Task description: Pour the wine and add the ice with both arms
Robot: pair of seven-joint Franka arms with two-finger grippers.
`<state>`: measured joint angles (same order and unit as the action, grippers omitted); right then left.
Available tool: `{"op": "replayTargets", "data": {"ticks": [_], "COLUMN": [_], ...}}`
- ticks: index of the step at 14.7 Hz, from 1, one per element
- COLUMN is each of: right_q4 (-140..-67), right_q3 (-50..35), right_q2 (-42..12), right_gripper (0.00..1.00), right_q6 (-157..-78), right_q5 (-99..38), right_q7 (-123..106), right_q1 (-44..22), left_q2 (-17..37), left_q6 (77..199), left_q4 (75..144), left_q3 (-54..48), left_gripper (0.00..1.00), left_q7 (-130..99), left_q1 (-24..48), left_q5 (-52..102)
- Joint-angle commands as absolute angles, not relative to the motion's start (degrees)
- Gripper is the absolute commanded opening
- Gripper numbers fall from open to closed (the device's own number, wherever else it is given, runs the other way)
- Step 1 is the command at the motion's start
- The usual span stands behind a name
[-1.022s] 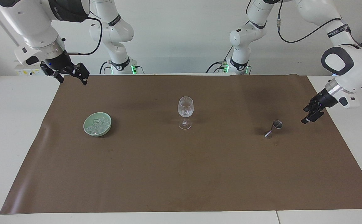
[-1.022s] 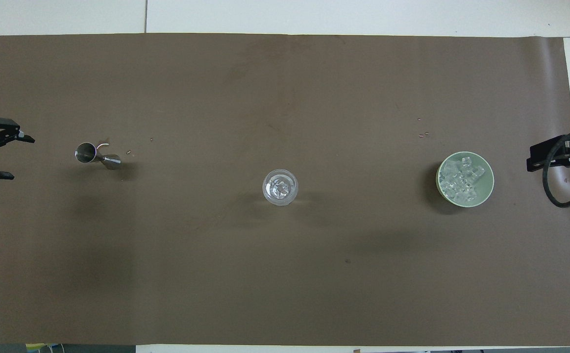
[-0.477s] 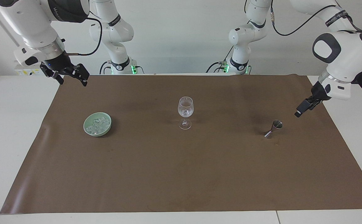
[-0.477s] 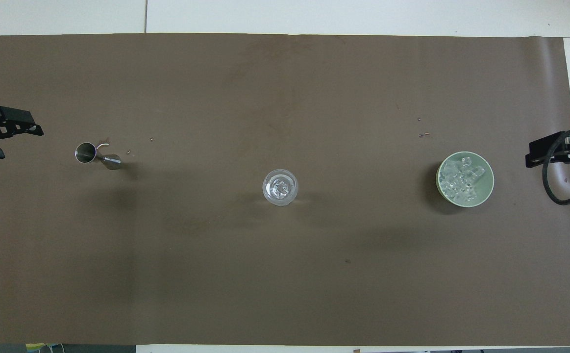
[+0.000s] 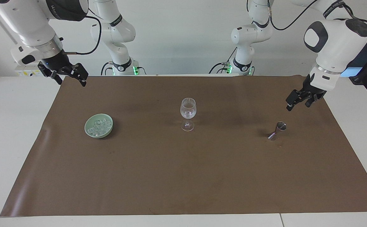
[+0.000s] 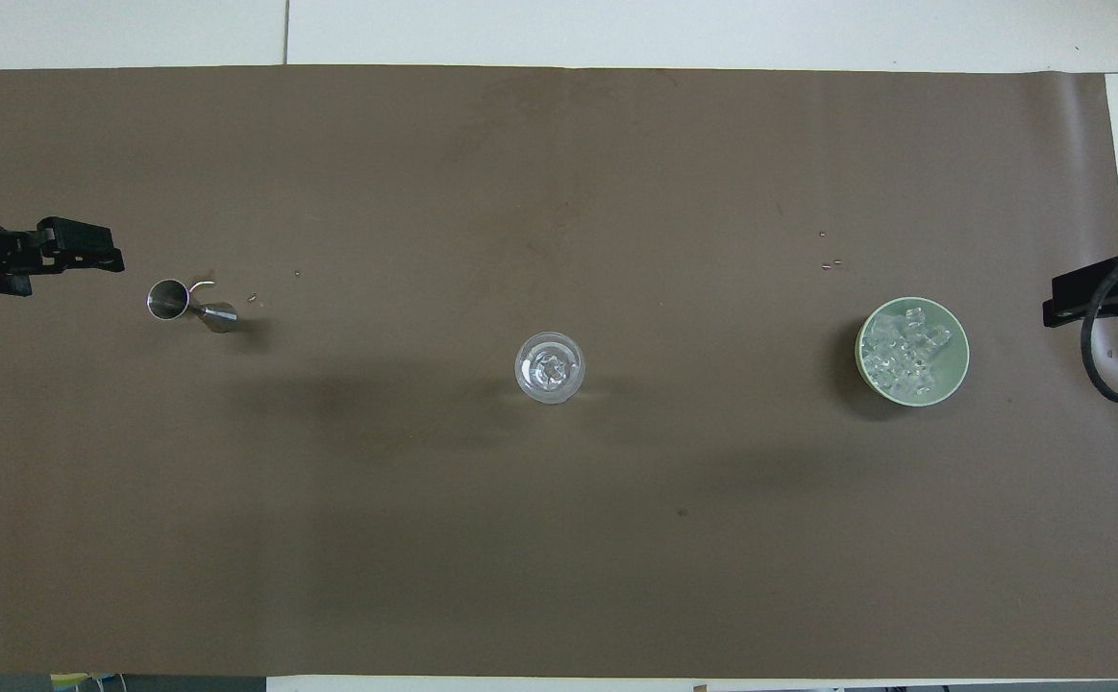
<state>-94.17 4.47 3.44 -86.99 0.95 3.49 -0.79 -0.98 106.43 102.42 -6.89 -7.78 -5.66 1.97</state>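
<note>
Black and two-fingered, spread apart with nothing held: left gripper (image 5: pixel 298 106), hanging in the air over the brown mat (image 5: pixel 183 176) toward the left arm's end of the table (image 5: pixel 13 126). Close to the metal jigger (image 5: pixel 278 130) but clear of it, not touching. Standing upright on the mat, that jigger (hourglass-shaped, open cup on top), with a few tiny specks scattered on the mat beside it.

Likewise released and empty: right gripper (image 5: pixel 72 82), fingers splayed, raised over the mat's edge at the right arm's end, well apart from everything on the mat.

Below and apart from it, resting on the mat: a pale green bowl (image 5: pixel 88 130), filled with the ice (image 5: pixel 99 126) (a heap of small clear cubes, glassy, piled inside the rim).

Midway between bowl and jigger, upright on its foot: a stemmed wine glass (image 5: pixel 188 108), well apart from both. Something clear and glinting low in its bowl; cannot tell from here whether ice or liquid.
</note>
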Motion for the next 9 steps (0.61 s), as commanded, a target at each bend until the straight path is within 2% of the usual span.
{"op": "replayTargets", "data": {"ticks": [1, 9], "right_q4": [-93.8, -91.8], "right_q3": [6.5, 7.7], "right_q2": [4.2, 4.0], "right_gripper": [1.00, 1.00], "right_q6": [-86.4, -84.8], "right_q5": [-1.0, -1.8], "right_q7": [1.9, 1.8], "right_q1": [-1.5, -1.5], "left_q2": [-0.3, 1.8], "left_q6": [99.2, 85.6], "left_q4": [96.0, 88.2], "left_q3": [-3.6, -0.1], "left_gripper": [1.00, 1.00], "left_q7": [-4.8, 2.4], "left_q1": [-1.9, 0.7], "left_q5": [0.2, 0.2]}}
